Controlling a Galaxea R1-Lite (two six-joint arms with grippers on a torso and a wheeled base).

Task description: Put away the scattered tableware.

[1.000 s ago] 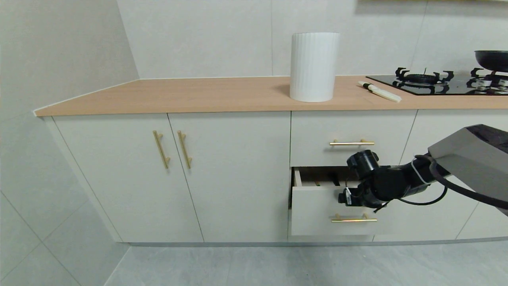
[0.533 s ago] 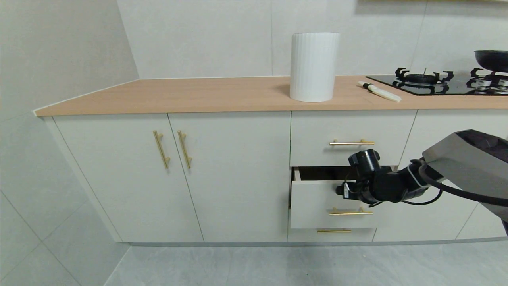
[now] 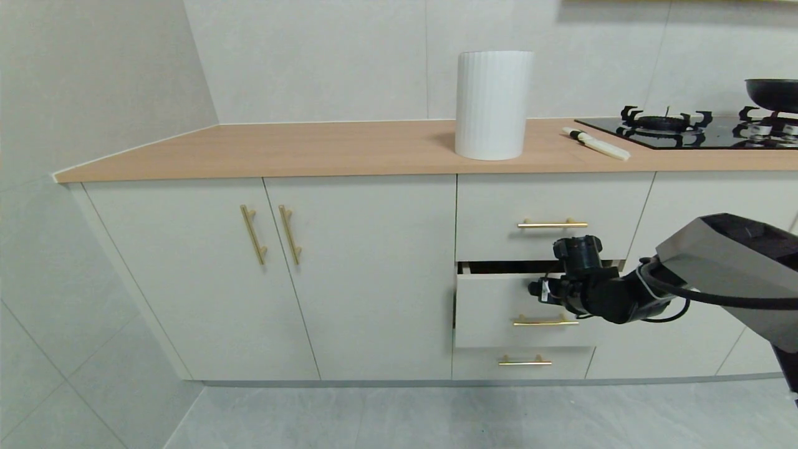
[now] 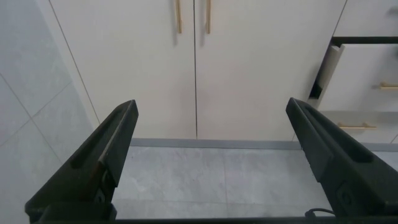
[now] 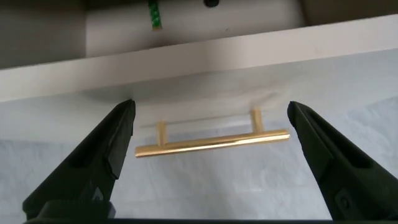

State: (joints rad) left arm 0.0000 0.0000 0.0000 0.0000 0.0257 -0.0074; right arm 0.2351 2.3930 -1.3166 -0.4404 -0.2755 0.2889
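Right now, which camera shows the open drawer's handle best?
Right wrist view: the gold handle lies large and whole between the fingers of the open right pincer. Head view shows it small below that pincer. Left wrist view catches its end.

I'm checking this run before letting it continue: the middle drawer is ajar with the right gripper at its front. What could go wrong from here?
1. The open right gripper sits just above the gold handle of the middle drawer; a finger might catch it or slip off the front.
2. A pale utensil lies on the countertop beside the hob; shutting the drawer may leave it out.
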